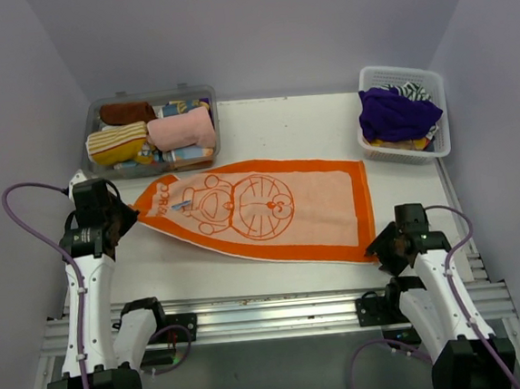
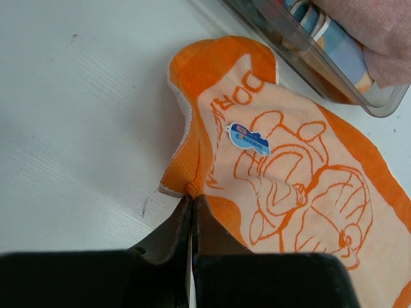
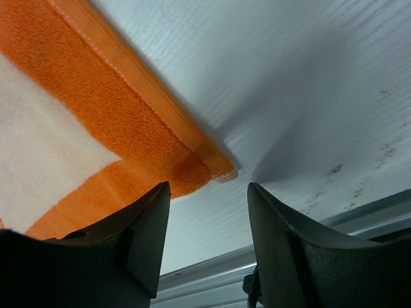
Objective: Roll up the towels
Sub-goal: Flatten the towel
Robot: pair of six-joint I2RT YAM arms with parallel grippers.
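A: Where's the towel (image 1: 261, 208)?
B: Flat on the bench (image 1: 309, 126), just in front of the bin (image 1: 152, 131). The left hand (image 2: 192, 197) is clenched on its front-left corner.
A: Other side?
B: The right hand (image 3: 209, 212) is released, at the corner farthest from the bin.

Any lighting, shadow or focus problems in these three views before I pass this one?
Top external: even, soft light, orange towel sharp, no glare. Left wrist: towel print crisp, left gripper dark and slightly soft at the bottom edge. Right wrist: right gripper nearly black, a broad soft shadow across the table beside the towel corner.
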